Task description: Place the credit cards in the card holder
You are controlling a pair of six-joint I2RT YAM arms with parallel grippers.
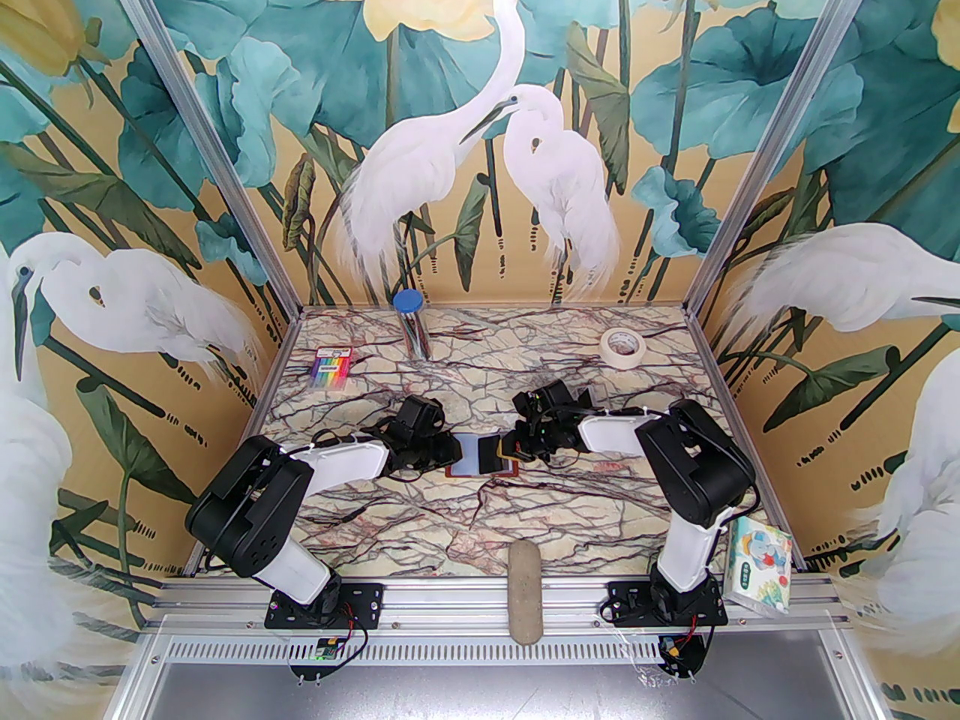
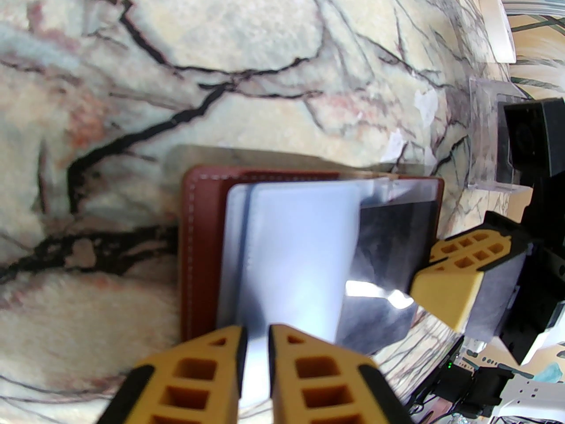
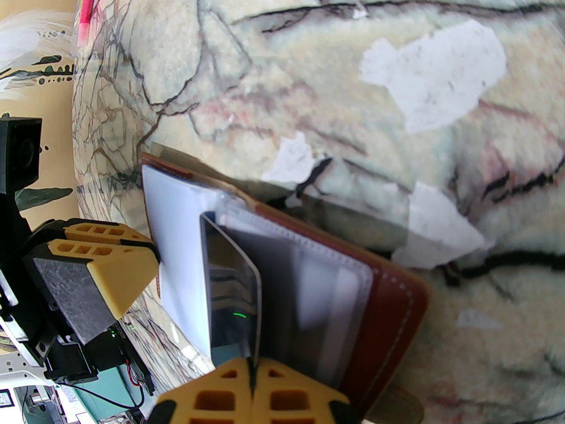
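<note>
Well to the left of the card holder [image 2: 198,245] and farther back, a pack of coloured pens [image 1: 330,369] lies flat on the marbled surface [image 1: 525,529]. A blue-capped tube [image 1: 411,325] stands behind the holder, also to its left.

The left claw [image 2: 256,330] sits at the holder's left edge. Its jaws are narrow, with a pale bluish sheet [image 2: 300,245] running into the gap. I cannot tell whether the sheet is a card or a sleeve, or whether it is actually pinched.

The card holder lies open near the middle of the surface, between the two claws, with its reddish-brown leather underneath and clear sleeves fanned on top.

The right claw [image 3: 254,365] is at the holder's right edge, clamped on a dark card [image 3: 229,289]. The card stands on edge over the sleeves, touching them.

A roll of tape [image 1: 622,346] lies behind and to the right of the holder. A tissue pack [image 1: 761,563] sits well to its right, at the near edge.
</note>
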